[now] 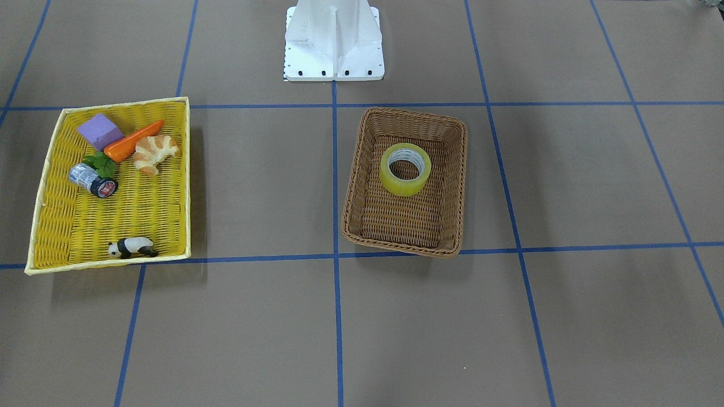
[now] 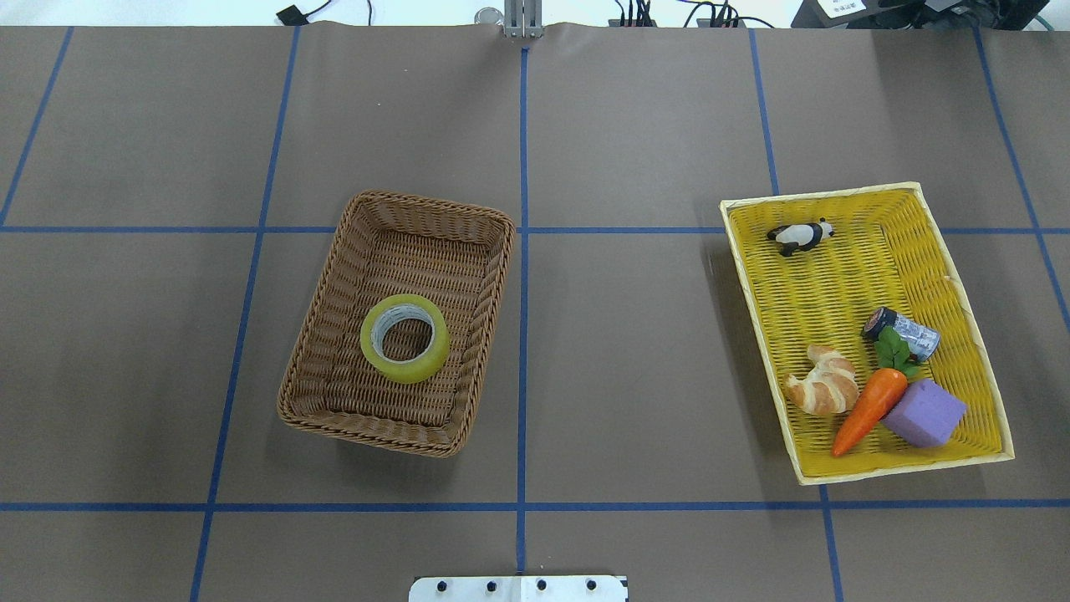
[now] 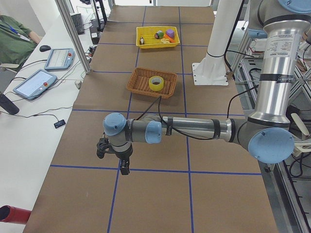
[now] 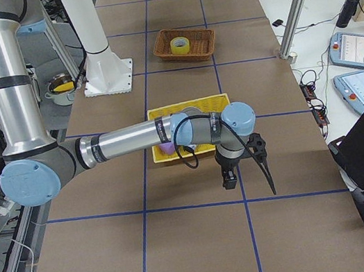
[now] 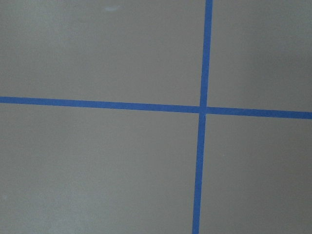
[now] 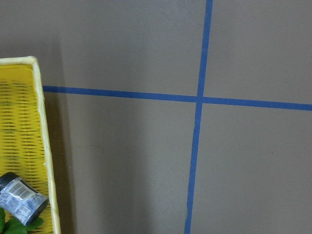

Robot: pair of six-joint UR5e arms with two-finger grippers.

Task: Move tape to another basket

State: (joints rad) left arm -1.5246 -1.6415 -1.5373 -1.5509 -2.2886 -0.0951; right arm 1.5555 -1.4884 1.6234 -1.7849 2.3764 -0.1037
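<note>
The yellow tape roll (image 1: 403, 186) lies flat inside the brown wicker basket (image 1: 401, 244), toward its robot-side half. It also shows in the overhead view (image 2: 401, 368) in the basket (image 2: 368, 435), and small in both side views (image 3: 155, 87) (image 4: 185, 48). My left gripper (image 3: 114, 158) hangs over bare table far from the basket, seen only in the exterior left view; I cannot tell if it is open. My right gripper (image 4: 246, 174) hangs just beyond the yellow tray (image 4: 184, 107), seen only in the exterior right view; I cannot tell its state.
The shallow yellow tray (image 2: 903, 472) holds a panda figure (image 2: 801, 236), a croissant (image 2: 823, 385), a carrot (image 2: 869, 410), a purple block (image 2: 924, 414) and a silver jar (image 2: 903, 330). The right wrist view shows the tray's rim (image 6: 41, 122) and the jar (image 6: 22, 202). The robot's white base (image 1: 334, 39) stands behind the baskets.
</note>
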